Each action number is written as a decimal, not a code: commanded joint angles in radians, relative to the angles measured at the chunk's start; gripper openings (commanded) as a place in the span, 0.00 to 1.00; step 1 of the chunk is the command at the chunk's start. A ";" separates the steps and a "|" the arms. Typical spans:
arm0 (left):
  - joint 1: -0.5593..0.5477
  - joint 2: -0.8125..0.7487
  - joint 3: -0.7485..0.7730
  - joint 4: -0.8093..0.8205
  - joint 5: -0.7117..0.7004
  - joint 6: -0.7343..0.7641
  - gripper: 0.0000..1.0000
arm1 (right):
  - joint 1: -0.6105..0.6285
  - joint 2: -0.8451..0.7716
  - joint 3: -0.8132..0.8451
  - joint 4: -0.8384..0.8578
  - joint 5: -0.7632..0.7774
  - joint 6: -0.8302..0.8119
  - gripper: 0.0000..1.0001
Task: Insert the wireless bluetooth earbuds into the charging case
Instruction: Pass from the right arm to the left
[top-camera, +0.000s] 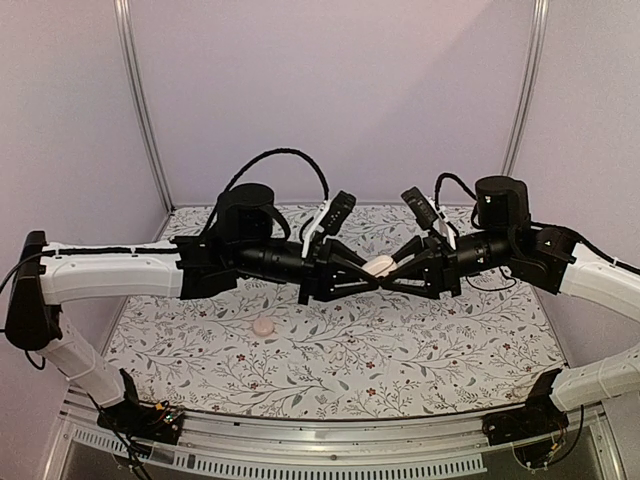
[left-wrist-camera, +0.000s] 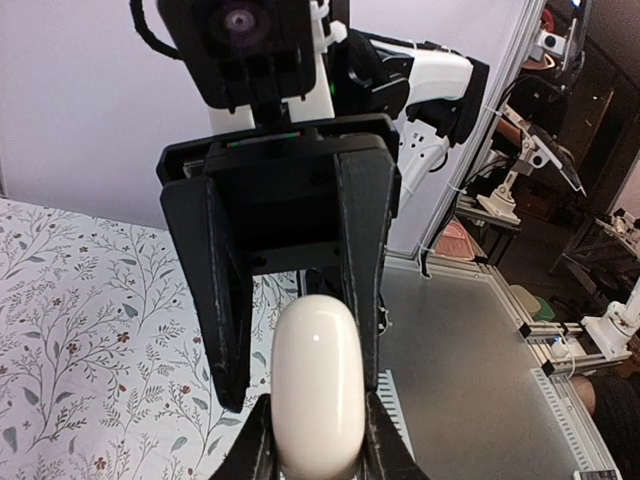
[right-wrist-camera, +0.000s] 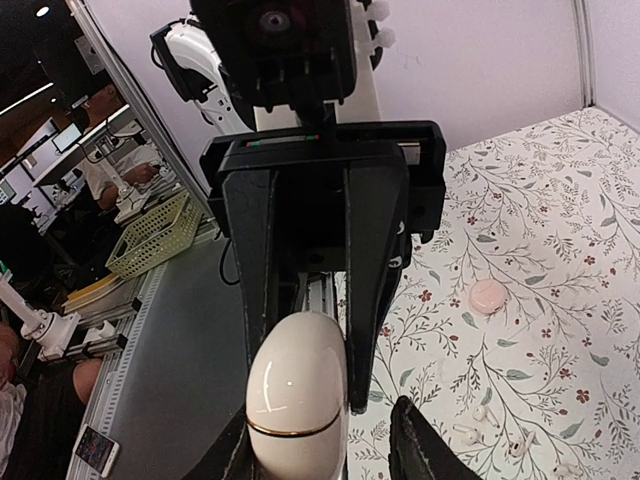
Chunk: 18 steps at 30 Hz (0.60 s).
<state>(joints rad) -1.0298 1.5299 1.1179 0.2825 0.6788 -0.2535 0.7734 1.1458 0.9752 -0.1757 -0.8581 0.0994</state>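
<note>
Above the floral-print desk (top-camera: 400, 350), your left fingers (left-wrist-camera: 248, 450) pinch the glossy cream pebble-shaped plastic charging case (top-camera: 379, 265) mid-air; your right fingers (right-wrist-camera: 420, 445) stand loose around it. It is likely light and slippery, so grip its broad flanks. The pale pink rounded plastic piece lies at its 8 o'clock.

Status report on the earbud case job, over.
Left end effector shut on charging case, midair. Right end effector open around it. Pink round piece on table, apart.
</note>
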 joint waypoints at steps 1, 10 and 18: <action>-0.016 0.028 0.045 -0.076 0.031 0.044 0.00 | 0.003 0.002 0.038 -0.039 0.017 -0.027 0.41; -0.019 0.029 0.057 -0.107 0.013 0.064 0.00 | 0.003 0.007 0.045 -0.067 0.015 -0.042 0.27; -0.019 0.016 0.057 -0.111 0.010 0.070 0.00 | 0.003 0.011 0.032 -0.083 0.002 -0.052 0.45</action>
<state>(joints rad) -1.0367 1.5517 1.1458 0.1772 0.6819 -0.2016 0.7750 1.1492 0.9924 -0.2432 -0.8486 0.0586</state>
